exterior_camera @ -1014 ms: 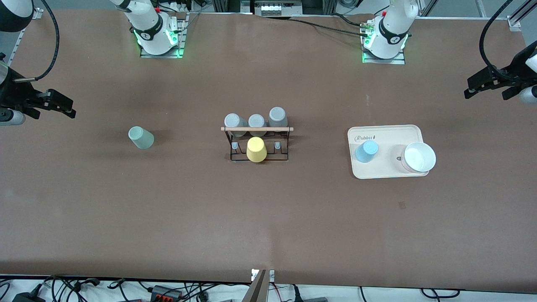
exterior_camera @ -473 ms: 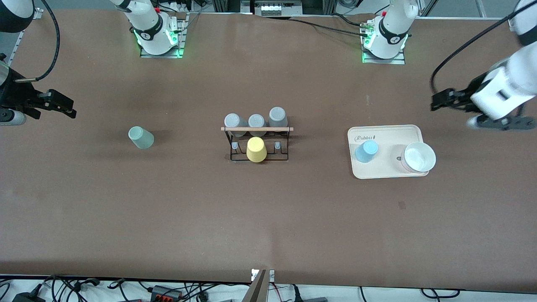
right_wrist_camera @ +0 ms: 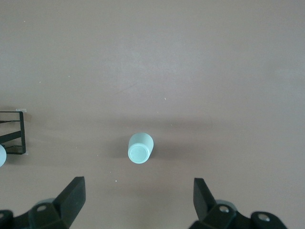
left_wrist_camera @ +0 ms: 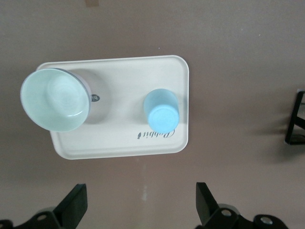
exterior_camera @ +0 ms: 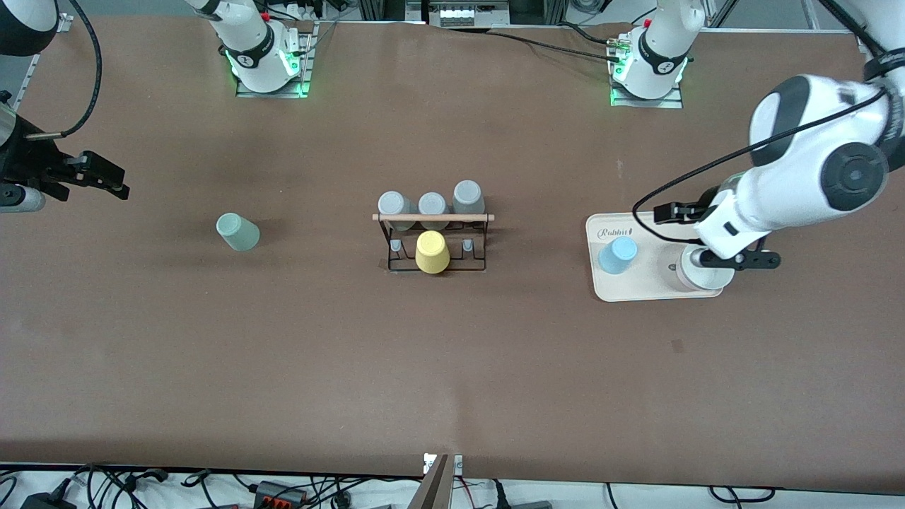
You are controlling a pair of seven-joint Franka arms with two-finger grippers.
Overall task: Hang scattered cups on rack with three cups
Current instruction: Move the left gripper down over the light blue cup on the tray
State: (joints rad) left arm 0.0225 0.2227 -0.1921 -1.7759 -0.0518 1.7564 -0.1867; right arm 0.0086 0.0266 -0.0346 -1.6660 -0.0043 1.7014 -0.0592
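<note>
A sage-green cup point(exterior_camera: 237, 232) point(right_wrist_camera: 140, 148) stands on the bare table toward the right arm's end. A light blue cup point(exterior_camera: 617, 254) point(left_wrist_camera: 161, 110) stands on the beige tray point(exterior_camera: 654, 215) point(left_wrist_camera: 119, 64). The black wire rack point(exterior_camera: 433, 218) with its wooden bar is mid-table and carries a yellow cup point(exterior_camera: 432, 252) and three grey cups point(exterior_camera: 432, 203). My left gripper point(exterior_camera: 714, 237) point(left_wrist_camera: 140, 191) hangs open and empty high over the tray. Over the table's edge at the right arm's end, my right gripper point(exterior_camera: 117, 182) point(right_wrist_camera: 139, 183) waits open and empty.
A white bowl point(exterior_camera: 696, 279) point(left_wrist_camera: 55, 99) sits on the tray beside the blue cup, partly hidden under my left arm in the front view. Corners of the rack point(right_wrist_camera: 14, 133) point(left_wrist_camera: 295, 124) show in both wrist views.
My left arm has swung in from the table's end to above the tray, covering part of the bowl. The right arm and the cups have not moved.
</note>
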